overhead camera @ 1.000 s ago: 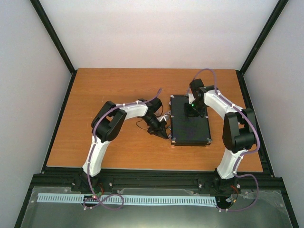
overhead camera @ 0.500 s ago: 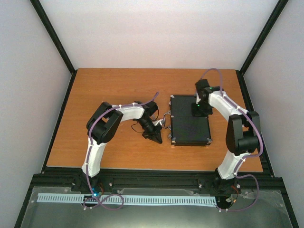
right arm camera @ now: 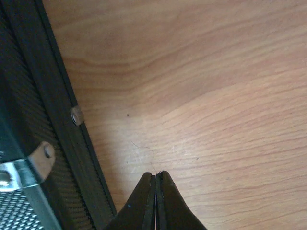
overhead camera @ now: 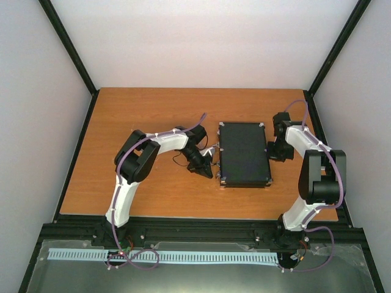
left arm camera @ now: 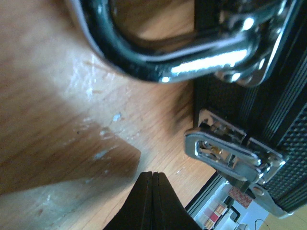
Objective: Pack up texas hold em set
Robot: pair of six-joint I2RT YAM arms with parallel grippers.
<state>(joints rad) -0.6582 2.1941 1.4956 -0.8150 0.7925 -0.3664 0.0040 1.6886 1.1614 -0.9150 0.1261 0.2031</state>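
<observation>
The flat black briefcase [overhead camera: 244, 154] lies closed on the wooden table, its metal handle [overhead camera: 214, 149] on its left side. In the left wrist view the handle [left arm camera: 158, 57] and a silver latch [left arm camera: 230, 153] show close up. My left gripper [overhead camera: 206, 171] is shut and empty, low over the table just left of the case; its tips [left arm camera: 153, 175] are pressed together. My right gripper [overhead camera: 273, 154] is shut and empty beside the case's right edge [right arm camera: 53, 124], tips [right arm camera: 156, 176] over bare wood. Chips, dice, disc and cards are out of view.
The wooden table [overhead camera: 140, 116] has a black frame round it and white walls behind. The right arm's elbow [overhead camera: 324, 177] stands near the table's right edge.
My right gripper has lifted off the case lid and moved right, down beside the case's right edge. My left gripper has shifted slightly near the handle.
</observation>
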